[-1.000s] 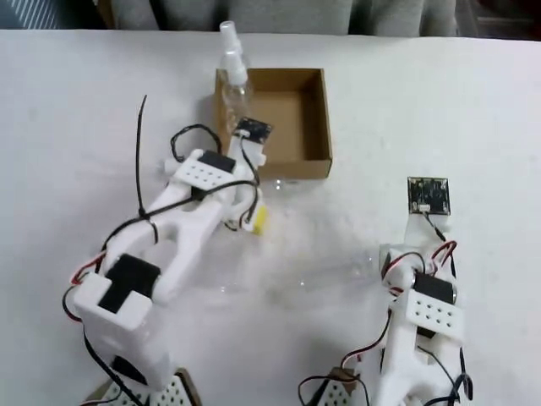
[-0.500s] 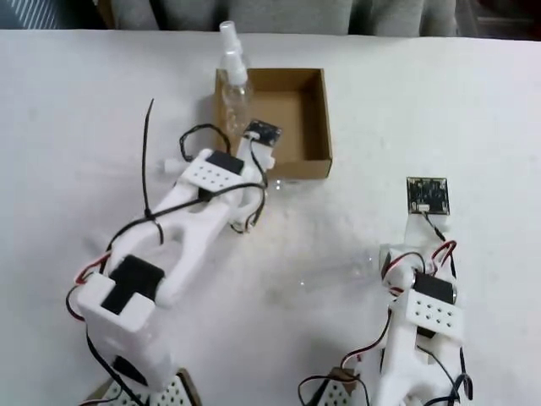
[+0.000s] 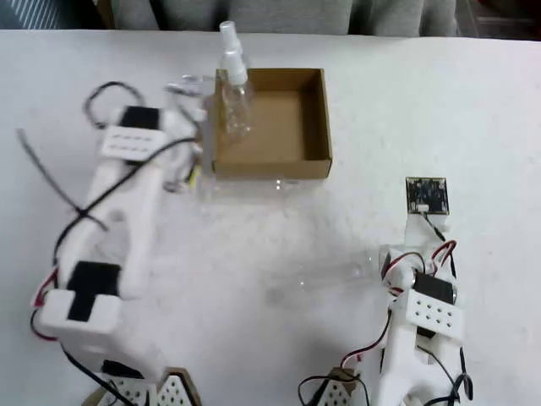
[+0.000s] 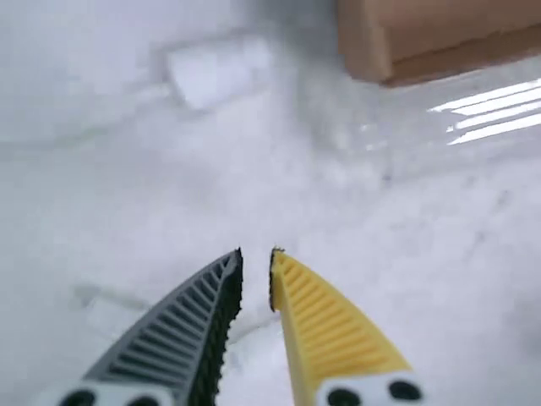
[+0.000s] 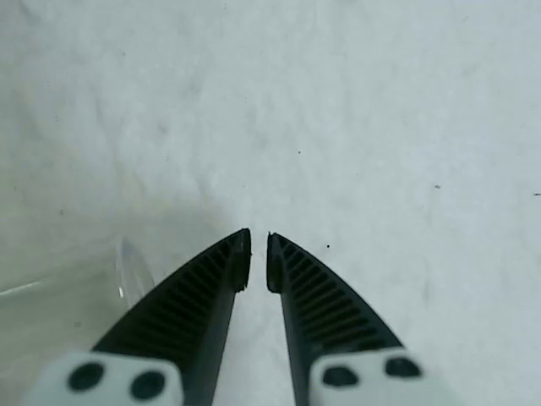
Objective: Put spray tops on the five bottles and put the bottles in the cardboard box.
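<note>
A clear bottle with a white spray top (image 3: pixel 232 85) stands upright at the far left corner of the cardboard box (image 3: pixel 314 118). A topless clear bottle (image 3: pixel 279 183) lies along the box's front wall, and its glints (image 4: pixel 486 114) sit below the box corner (image 4: pixel 423 42). Another clear bottle (image 3: pixel 331 274) lies mid-table; its edge (image 5: pixel 127 271) shows beside my right gripper (image 5: pixel 258 254), which is shut on nothing over bare table. My left gripper (image 4: pixel 254 269), black and yellow fingers shut and empty, hovers left of the box (image 3: pixel 191 173). A blurred white piece (image 4: pixel 215 72) lies beyond it.
The right arm (image 3: pixel 427 313) stands at the front right with its camera board (image 3: pixel 427 195) pointing away from me. The left arm (image 3: pixel 118 211) stretches along the table's left side. Grey chairs line the far edge.
The left arm has swung from in front of the box to its left side, uncovering the bottle along the front wall. The right arm has kept still.
</note>
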